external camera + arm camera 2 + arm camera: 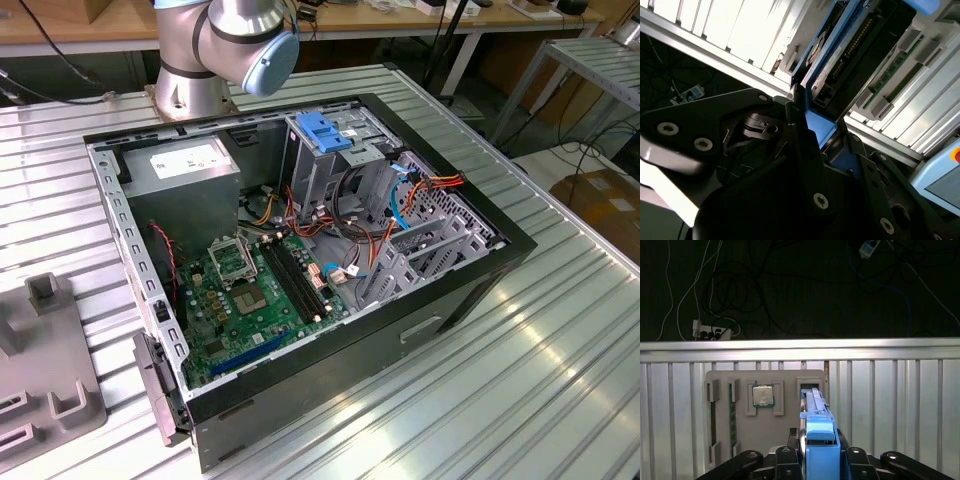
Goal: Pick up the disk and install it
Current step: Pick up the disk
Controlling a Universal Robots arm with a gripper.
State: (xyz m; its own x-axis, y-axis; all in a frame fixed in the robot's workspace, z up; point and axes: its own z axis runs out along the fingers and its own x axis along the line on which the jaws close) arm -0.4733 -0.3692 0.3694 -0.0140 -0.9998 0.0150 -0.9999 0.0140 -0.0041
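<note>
**Tool** (820, 461): black, two-finger. Closed on the disk, one finger each side of its light-blue bracket. Also seen in the second wrist view, tool (822, 135), w/ the bracket clamped btwn the dark fingers.

**Disk** (813, 402): silver-grey drive in blue bracket, standing on edge in the tool's grip, at the end slot of the tray. Can't tell if it sits in the slot or is lifted clear. In the second wrist view the disk (837, 60) runs away from the fingers on a slant.

**Tray** (740, 450): grey moulded parts holder, flat on table, directly under the tool. Contents:
- processor chip (763, 395) in a square pocket just beside the disk's slot
- green memory stick (732, 412) in a narrow slot beyond the chip

**Table** (890, 405): ribbed aluminium top. Past its edge is a dark floor w/ loose cables (740, 290) and a power strip (710, 332).

**Computer case** (455, 300): in the exterior view, side panel off, lying mid-table. Inside:
- motherboard (250, 300)
- grey power supply (185, 165) at the far end
- drive cage w/ blue handle (322, 132)
- red and orange wiring (430, 185)

The tray lies at the exterior view's left edge, near the case but apart from it.

**Arm base** (185, 85): on the table, just beyond the case's far side.
</note>
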